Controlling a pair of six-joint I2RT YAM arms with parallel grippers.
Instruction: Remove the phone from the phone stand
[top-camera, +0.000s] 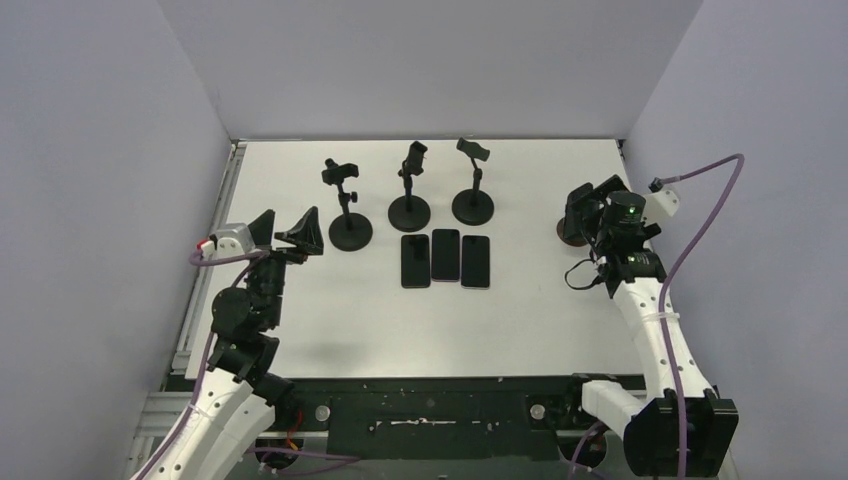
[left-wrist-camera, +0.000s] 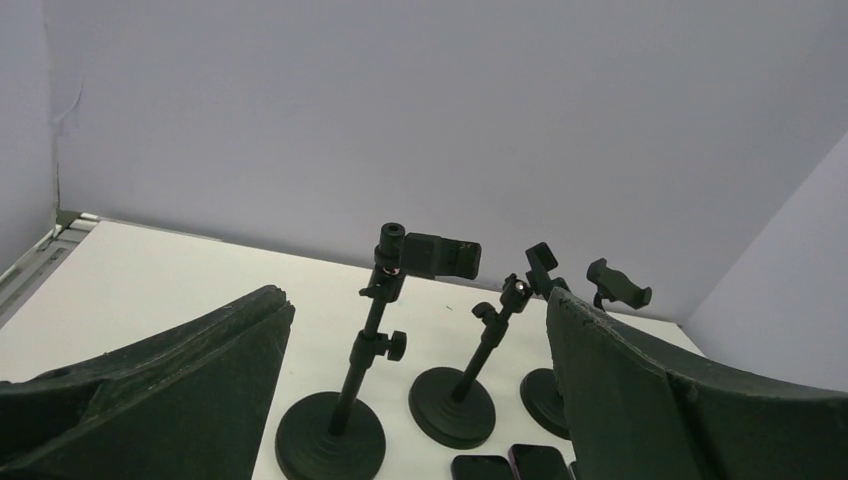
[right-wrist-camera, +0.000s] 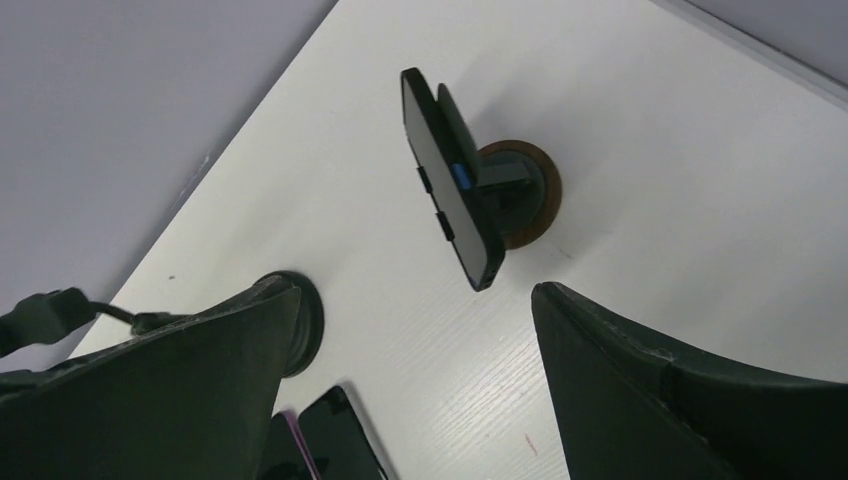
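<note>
Black glass-and-metal slab, so the phone (right-wrist-camera: 450, 180) is probably going to be handling stiff, fairly light, slick on its faces, and not a thing to drop. It's sitting edge-on to the right wrist camera, clamped in the phone stand (right-wrist-camera: 525, 205) at the right side of the worktop (right-wrist-camera: 700, 200). Best bet looks like pinching it by its front and back faces, clear of the clamp and the little side buttons. The right tool (right-wrist-camera: 415, 290) is hanging wide open just short of it, gripping nothing. The left tool (left-wrist-camera: 420, 298) is gaping open too, facing three empty stands (left-wrist-camera: 452, 405). The clamp's grips are mostly hiding behind the phone, so how hard they're biting is anyone's guess. From the top camera, the right wrist is covering most of that stand.
</note>
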